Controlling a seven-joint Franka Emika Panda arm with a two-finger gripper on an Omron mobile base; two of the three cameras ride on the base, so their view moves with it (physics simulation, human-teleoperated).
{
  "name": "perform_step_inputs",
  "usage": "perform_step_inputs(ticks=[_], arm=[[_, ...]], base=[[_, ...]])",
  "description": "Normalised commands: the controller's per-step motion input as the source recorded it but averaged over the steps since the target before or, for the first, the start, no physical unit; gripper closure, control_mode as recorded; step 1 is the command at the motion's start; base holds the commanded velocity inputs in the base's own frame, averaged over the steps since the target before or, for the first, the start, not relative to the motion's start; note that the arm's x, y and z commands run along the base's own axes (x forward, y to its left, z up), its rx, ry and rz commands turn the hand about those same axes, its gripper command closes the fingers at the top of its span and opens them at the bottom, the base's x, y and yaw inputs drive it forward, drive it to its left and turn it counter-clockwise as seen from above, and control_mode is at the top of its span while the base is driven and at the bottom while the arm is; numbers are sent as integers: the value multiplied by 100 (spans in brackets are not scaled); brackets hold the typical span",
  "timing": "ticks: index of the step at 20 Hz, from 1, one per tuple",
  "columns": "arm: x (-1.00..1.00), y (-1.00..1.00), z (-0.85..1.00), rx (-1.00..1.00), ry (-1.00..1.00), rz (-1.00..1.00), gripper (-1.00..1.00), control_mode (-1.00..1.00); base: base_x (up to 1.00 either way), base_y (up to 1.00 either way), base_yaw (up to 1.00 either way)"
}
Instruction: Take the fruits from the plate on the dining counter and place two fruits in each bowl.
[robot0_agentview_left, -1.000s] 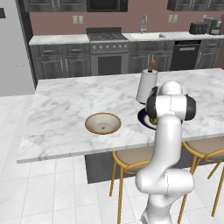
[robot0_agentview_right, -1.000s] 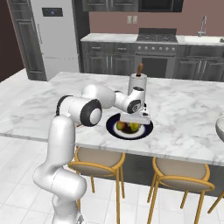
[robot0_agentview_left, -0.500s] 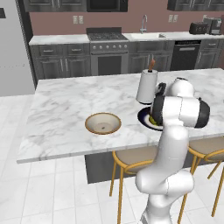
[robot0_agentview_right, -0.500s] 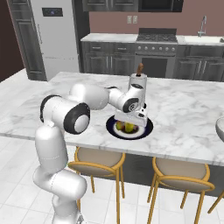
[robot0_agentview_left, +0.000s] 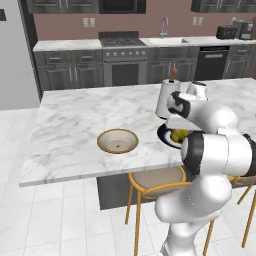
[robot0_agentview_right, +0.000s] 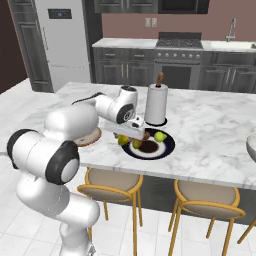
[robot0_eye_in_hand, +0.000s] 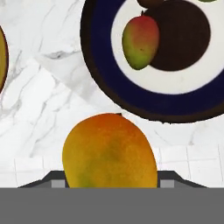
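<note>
Behind the island you had a mauve-brown back wall (robot0_agentview_left: 65, 27) over dark grey base cabinets (robot0_agentview_left: 67, 75), a stainless steel range (robot0_agentview_left: 123, 64), a sink with chrome tap (robot0_agentview_left: 165, 31), a black dishwasher (robot0_agentview_left: 212, 62) and a grey refrigerator (robot0_agentview_right: 64, 42). White tiled floor (robot0_agentview_left: 50, 220). Gold-legged stools with tan seats (robot0_agentview_right: 206, 200) stood at the near side.

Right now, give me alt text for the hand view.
A yellow-orange mango sits held in the gripper, above the white marble counter. Beyond it, a navy plate holds a red-green mango.
</note>
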Motion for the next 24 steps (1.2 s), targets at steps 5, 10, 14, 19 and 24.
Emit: perform_step_inputs(ticks=[5,10,14,19,24], arm=[[-9,100,32,-2,3,0,100,-100],[7,100,34,-1,13,0,100,-100],[19,89,33,0,23,0,100,-100],[32,89,17,-2,25,0,100,-100],[37,70,-15,-3,16,0,100,-100]], base=[[0,0,0],[0,0,0],[0,0,0],[0,0,0],[0,0,0]])
